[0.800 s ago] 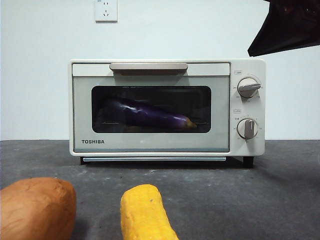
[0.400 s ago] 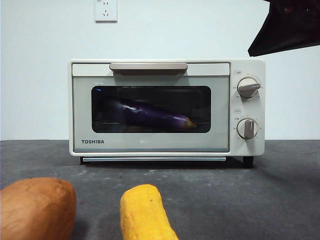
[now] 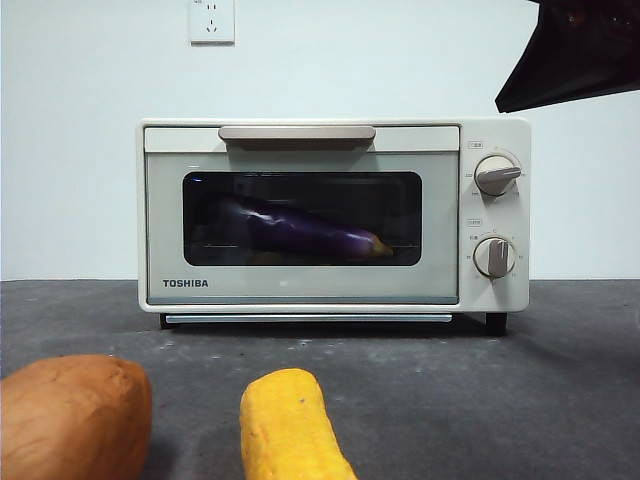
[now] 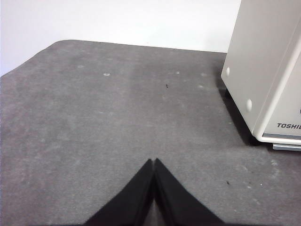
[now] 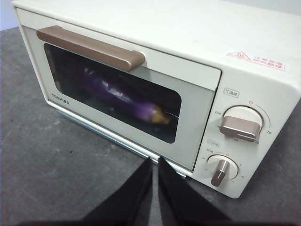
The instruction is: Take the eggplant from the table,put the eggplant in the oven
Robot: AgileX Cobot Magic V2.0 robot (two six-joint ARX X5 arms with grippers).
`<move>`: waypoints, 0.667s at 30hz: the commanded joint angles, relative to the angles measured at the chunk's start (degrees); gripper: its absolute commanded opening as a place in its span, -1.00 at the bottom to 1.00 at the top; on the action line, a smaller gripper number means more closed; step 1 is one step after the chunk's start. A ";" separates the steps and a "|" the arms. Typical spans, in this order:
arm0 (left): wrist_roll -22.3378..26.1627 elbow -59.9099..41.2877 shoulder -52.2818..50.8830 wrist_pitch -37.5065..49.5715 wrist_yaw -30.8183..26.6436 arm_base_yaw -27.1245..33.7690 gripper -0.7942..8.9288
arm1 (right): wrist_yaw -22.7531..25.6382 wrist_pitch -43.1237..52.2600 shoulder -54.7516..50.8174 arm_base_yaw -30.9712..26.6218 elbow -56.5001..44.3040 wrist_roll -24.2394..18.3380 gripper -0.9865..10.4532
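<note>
Nothing moved across the last second in the front view: the oven [image 3: 335, 215] sat mid-frame with its door shut, and the eggplant [image 3: 300, 230] lay on the rack behind the dark glass, stem end toward the right of the frame. Only a faint glint at the upper left corner of the glass came and shifted. That stillness suggested the task was essentially complete, with the eggplant inside and the handle [image 3: 297, 133] released.

Both claws held nothing. The left claw [image 4: 154, 162] had its jaws pressed together, hanging over bare bench [image 4: 94, 117] with the oven's side at the right edge of its frame. The right claw [image 5: 154, 162] showed its jaws nearly together with a thin slit between them, hovering high by the oven's upper right corner, touching nothing. A dark arm tip [image 3: 585, 50] showed at the upper right corner of the front view.

At the lower left of the front view, the sweet potato [image 3: 70, 415] and corn cob [image 3: 290, 425] lay on the bench, well apart from the oven.
</note>
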 commanded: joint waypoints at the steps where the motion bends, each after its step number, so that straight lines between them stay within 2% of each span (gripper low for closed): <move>1: -0.35 -1.42 -0.09 -0.37 0.02 0.11 -0.82 | 0.24 0.68 0.28 0.31 0.26 0.61 -0.82; 14: -0.35 -1.42 -0.09 -0.37 0.02 0.11 -0.82 | 0.24 0.35 0.13 0.33 0.24 0.48 -0.82; 17: -0.35 -1.42 -0.09 -0.35 0.02 0.09 -0.82 | 3.21 -1.75 -4.42 -0.72 0.17 -3.48 -0.82; 20: -0.35 -1.42 -0.09 -0.35 0.02 0.11 -0.82 | 4.90 -1.73 -10.03 -4.48 -0.68 -7.54 -0.82</move>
